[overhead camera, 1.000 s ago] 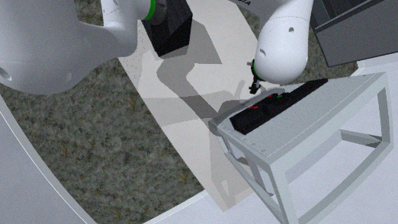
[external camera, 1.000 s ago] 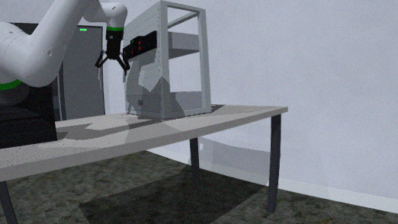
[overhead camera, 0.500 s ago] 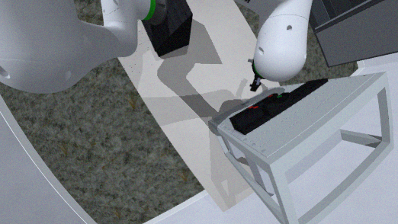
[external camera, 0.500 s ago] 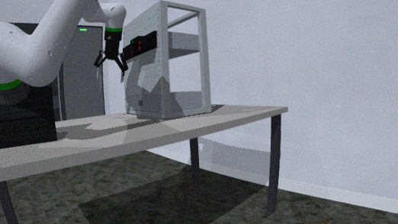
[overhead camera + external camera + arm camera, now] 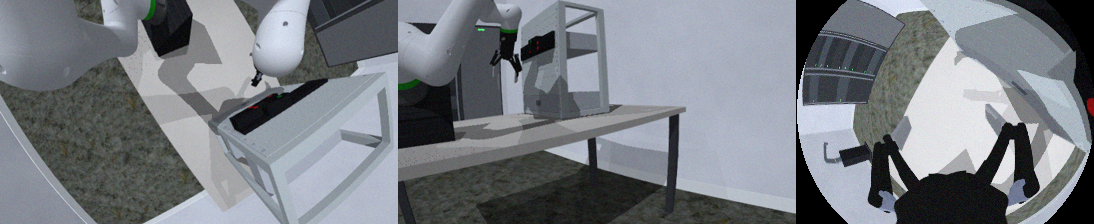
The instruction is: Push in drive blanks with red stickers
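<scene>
The white open-frame rack [image 5: 562, 61] [image 5: 305, 122] stands upright on the table, and the view from above shows it too. Black drive blanks [image 5: 537, 45] sit in a stack high on its front face. Some carry red stickers [image 5: 530, 50] and one a green sticker [image 5: 530, 41]. From above, the red stickers [image 5: 251, 107] and the green sticker [image 5: 279, 97] show on the blanks [image 5: 274, 104]. My gripper [image 5: 505, 62] is open and empty. It hangs in the air just left of the rack's front face, apart from it and slightly below the blanks. In the wrist view the spread fingers hold nothing, and a red sticker [image 5: 1089, 104] shows at the right edge.
The long grey table [image 5: 550, 126] carries the rack near its far end. A dark cabinet [image 5: 479, 76] stands behind my arm. The arm's black base block [image 5: 169, 28] sits at the table's other end. The floor below is rough carpet.
</scene>
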`<state>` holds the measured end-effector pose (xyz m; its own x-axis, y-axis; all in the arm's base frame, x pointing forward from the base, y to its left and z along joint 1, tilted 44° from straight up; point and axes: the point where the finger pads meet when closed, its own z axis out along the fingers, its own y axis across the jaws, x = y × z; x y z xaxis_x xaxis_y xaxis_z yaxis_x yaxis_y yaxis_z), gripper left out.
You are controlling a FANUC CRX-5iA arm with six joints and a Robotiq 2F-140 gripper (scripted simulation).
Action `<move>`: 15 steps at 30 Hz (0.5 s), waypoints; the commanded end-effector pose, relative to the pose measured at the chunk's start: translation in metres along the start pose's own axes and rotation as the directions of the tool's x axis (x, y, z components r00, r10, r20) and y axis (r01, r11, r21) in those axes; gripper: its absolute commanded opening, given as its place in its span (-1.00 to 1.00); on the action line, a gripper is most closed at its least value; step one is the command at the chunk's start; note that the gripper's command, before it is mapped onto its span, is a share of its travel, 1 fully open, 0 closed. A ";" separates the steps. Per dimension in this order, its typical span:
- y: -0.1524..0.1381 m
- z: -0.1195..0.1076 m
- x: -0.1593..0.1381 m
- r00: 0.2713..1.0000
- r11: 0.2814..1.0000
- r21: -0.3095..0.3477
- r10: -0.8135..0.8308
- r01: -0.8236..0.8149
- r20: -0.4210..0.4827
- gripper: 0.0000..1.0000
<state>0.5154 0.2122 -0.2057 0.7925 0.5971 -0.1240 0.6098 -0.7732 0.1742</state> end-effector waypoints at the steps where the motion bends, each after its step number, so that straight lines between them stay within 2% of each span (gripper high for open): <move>1: -0.008 0.002 0.003 0.999 0.999 0.014 0.036 -0.036 -0.015 1.00; 15: -0.046 0.008 0.018 0.971 0.970 0.101 0.226 -0.219 -0.070 1.00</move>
<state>0.5030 0.2527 -0.2225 0.8987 0.4380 -0.0242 0.4380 -0.8929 0.1040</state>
